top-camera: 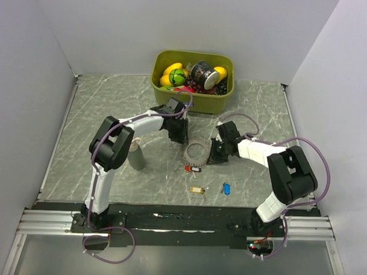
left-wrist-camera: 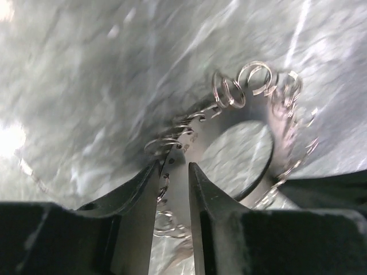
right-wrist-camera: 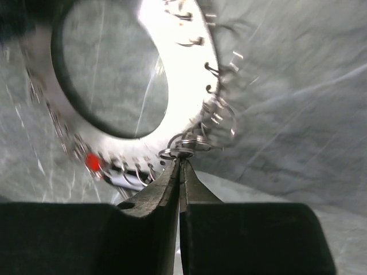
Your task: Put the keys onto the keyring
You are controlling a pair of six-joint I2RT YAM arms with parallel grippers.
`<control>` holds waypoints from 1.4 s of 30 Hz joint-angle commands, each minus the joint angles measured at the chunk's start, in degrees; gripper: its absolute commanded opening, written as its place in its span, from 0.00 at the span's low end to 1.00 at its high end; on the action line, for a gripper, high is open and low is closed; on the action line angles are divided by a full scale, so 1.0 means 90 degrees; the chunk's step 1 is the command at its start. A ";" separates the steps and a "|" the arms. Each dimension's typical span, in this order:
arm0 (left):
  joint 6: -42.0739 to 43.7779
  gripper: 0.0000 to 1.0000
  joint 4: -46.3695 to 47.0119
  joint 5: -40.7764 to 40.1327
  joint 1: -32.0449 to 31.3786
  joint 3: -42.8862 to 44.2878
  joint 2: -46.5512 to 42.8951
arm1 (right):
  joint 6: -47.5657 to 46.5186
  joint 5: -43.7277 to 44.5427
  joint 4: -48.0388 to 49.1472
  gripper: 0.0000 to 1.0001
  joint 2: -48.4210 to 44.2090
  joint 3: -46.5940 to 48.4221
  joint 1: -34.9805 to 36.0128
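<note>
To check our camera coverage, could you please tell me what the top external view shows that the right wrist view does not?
Only the top external view shows the olive-green bin, the yellow key and the blue key. Only the right wrist view shows the right gripper pinched shut on the rim of the keyring. Both show the keyring and the red key.

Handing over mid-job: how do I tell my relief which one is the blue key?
On the marble table, look between the keyring and the near edge. Two keys lie there side by side. The blue key is the right one, its tag blue, unlike the yellow key beside it.
</note>
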 commanded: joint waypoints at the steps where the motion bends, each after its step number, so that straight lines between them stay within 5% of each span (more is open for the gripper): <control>1: 0.0173 0.34 -0.0156 0.0294 -0.0185 0.0628 0.0126 | 0.0173 -0.0260 -0.0042 0.09 -0.0379 -0.0069 0.0190; 8: 0.0281 0.74 -0.0254 -0.0145 -0.0224 0.0269 -0.0497 | 0.0125 0.0306 -0.0364 0.15 -0.1003 0.0000 0.0191; 11: 0.0300 0.79 -0.0156 -0.0292 -0.0224 -0.0151 -0.0936 | 0.0056 0.0424 -0.0423 0.18 -0.1160 0.0146 0.0200; 15: 0.0232 0.79 0.0000 -0.0341 -0.0214 -0.0727 -0.1387 | -0.0061 0.0327 -0.0433 0.26 -0.1034 0.0419 0.0191; 31: -0.0051 0.77 0.0449 -0.0283 -0.0214 -0.1880 -0.2266 | -0.0295 0.0150 -0.0589 0.26 -0.0126 0.1367 0.0366; 42: -0.0286 0.74 0.0704 -0.0195 -0.0166 -0.2242 -0.2276 | -0.0539 0.0102 -0.0969 0.00 0.1055 0.2498 0.0952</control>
